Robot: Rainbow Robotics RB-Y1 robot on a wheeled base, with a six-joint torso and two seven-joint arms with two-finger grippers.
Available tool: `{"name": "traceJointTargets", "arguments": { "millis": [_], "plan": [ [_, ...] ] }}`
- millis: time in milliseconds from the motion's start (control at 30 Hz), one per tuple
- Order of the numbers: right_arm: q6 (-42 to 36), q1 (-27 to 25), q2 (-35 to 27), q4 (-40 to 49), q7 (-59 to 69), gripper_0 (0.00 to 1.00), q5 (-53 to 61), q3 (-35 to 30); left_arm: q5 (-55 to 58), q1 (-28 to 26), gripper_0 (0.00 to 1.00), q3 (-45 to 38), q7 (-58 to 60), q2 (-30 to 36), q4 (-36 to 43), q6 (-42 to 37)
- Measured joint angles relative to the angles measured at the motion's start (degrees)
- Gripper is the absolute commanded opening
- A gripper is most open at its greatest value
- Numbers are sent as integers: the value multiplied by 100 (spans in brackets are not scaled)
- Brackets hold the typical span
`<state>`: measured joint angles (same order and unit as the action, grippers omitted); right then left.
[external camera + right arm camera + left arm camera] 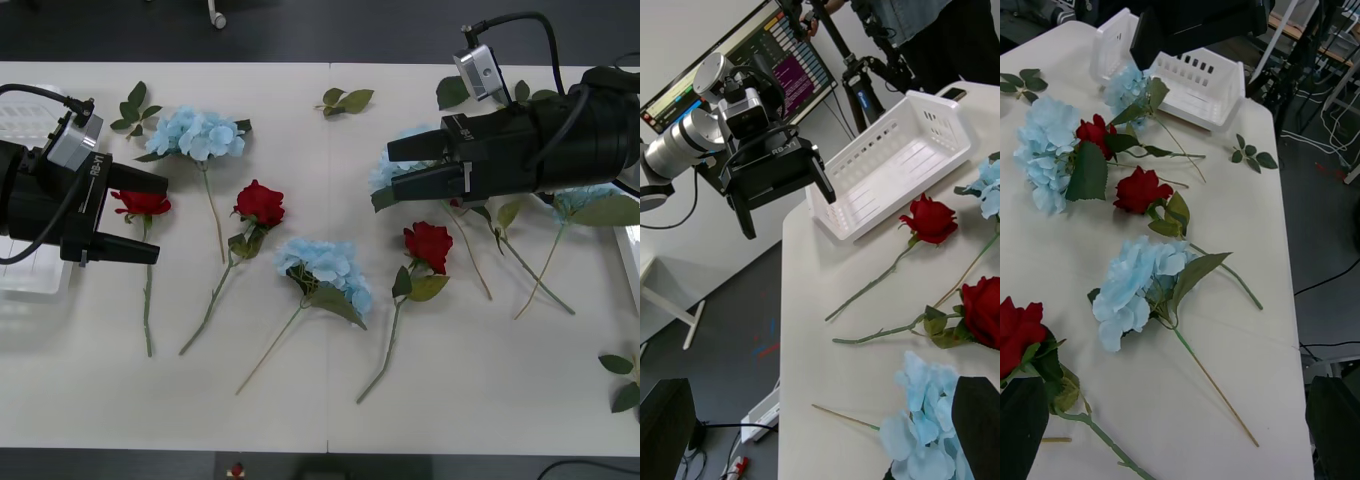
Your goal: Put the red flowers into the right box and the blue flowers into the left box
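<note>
Four red flowers lie on the white table: one between the fingers of my open left gripper, one left of centre, one right of centre, one under my right gripper. Blue flowers lie at the back left, in the middle and at the far right. Another blue flower sits partly under my open right gripper. The left box is behind my left arm and appears again in the right wrist view. The right box touches the right edge; its rim is visible past the flowers.
Loose leaf sprigs lie at the back left, back centre and front right. The front strip of the table is bare. Tripods, a monitor and a person stand beyond the table's left end in the right wrist view.
</note>
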<state>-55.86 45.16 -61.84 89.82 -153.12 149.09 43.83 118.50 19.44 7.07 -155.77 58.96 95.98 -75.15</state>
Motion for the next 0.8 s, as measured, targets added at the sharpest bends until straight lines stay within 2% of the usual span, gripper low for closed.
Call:
{"name": "traceJointTargets", "arguments": {
  "millis": [267, 500, 633, 800],
  "plan": [
    [-23, -125, 388, -10, 0, 100, -1, 410, 2, 0, 100, -5, 0, 12, -3, 15],
    [-197, 240, 395, -10, 84, 100, -160, 408, -84, 0, 100, -9, 0, 213, 88, 298],
    [-219, 424, 328, -10, 1577, 100, -239, 406, -577, 0, 100, -134, 369, 240, 207, 426],
    [-80, 629, 40, -9, 3455, 100, -913, 337, -1579, 0, 100, -436, 2497, 240, 334, 628]
  ]
}}
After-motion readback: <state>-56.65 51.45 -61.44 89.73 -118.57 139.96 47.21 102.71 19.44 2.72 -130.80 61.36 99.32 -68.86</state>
